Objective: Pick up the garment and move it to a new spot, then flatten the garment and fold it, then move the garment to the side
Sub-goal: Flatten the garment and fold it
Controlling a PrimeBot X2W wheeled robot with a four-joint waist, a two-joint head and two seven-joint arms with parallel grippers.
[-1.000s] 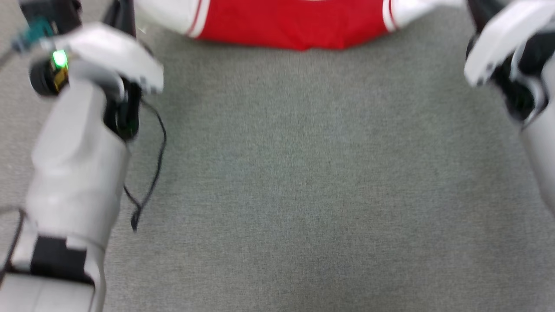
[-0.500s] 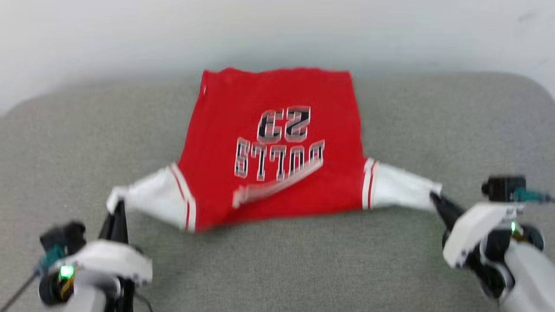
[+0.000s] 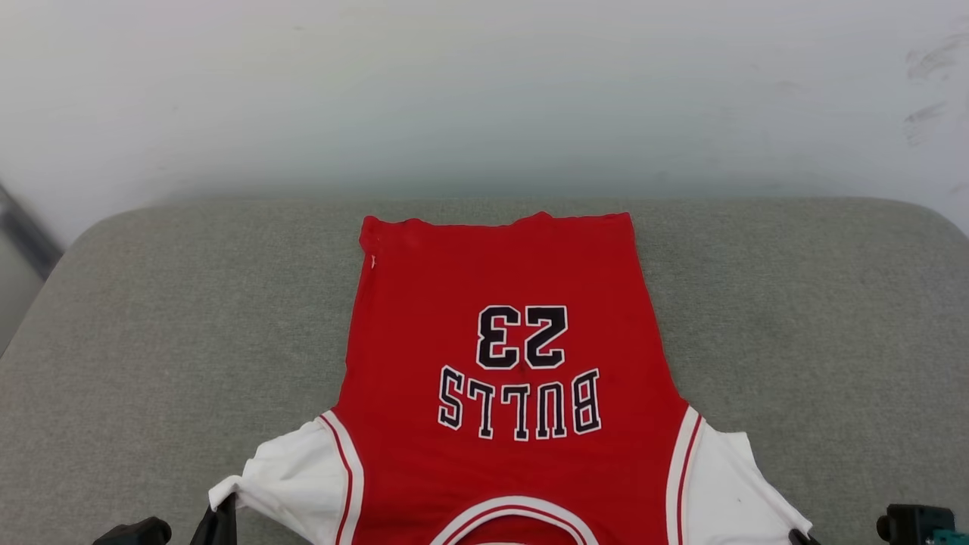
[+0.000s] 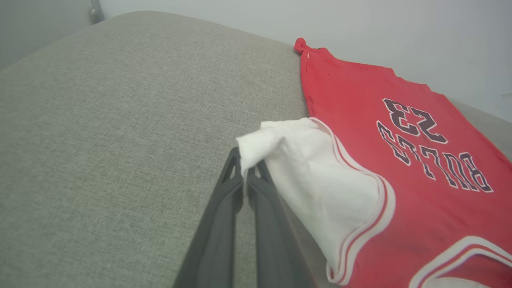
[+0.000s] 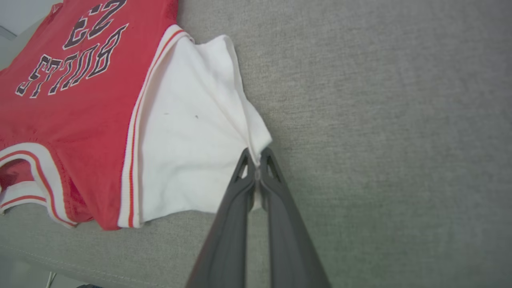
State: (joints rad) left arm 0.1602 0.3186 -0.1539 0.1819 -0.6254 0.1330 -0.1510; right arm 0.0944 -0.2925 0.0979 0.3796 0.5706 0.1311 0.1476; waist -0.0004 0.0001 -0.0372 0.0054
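the garment point(image 3: 500, 303) bears black, white-outlined print on its red chest: "23" point(image 3: 522, 337) and, just beside it toward the neckline, "bulls" point(image 3: 520, 400). both read upside down in the head view, and appear again in both wrist views.

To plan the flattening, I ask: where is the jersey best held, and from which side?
Grip the jersey at the tips of its white sleeves, each from its outer side: they stick out past the red body, so an outward pull should spread it flat. The left hand and right hand are shut there.
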